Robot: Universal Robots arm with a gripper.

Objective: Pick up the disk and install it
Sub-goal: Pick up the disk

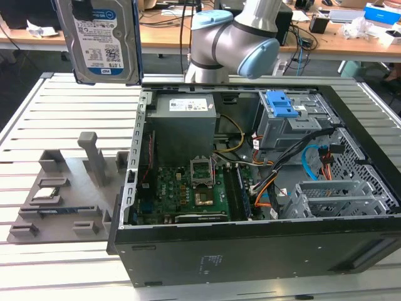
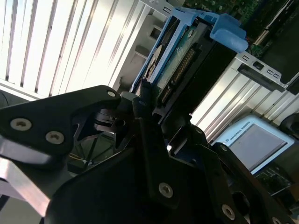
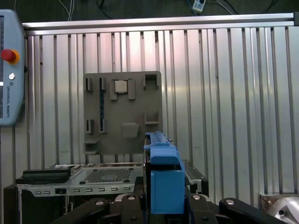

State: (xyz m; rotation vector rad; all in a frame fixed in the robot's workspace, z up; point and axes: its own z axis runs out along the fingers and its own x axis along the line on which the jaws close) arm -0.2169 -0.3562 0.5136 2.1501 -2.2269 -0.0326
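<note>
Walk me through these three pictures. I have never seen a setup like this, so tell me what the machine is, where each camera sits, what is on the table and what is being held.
The grey and blue jointed machine is a robot arm. It ends in a gripper, a clamp with fingers. The exterior view comes from a camera off the arm that looks over the whole scene. Both wrist views come from cameras riding on the arm near the gripper, so they look along it.

On the slatted metal table stands an open computer case. Beside it, at the exterior view's left, lies a grey holder plate with a small silver chip in it.

The gripper is shut on the disk, a silver hard drive in a blue carrier, held up above the table.
</note>
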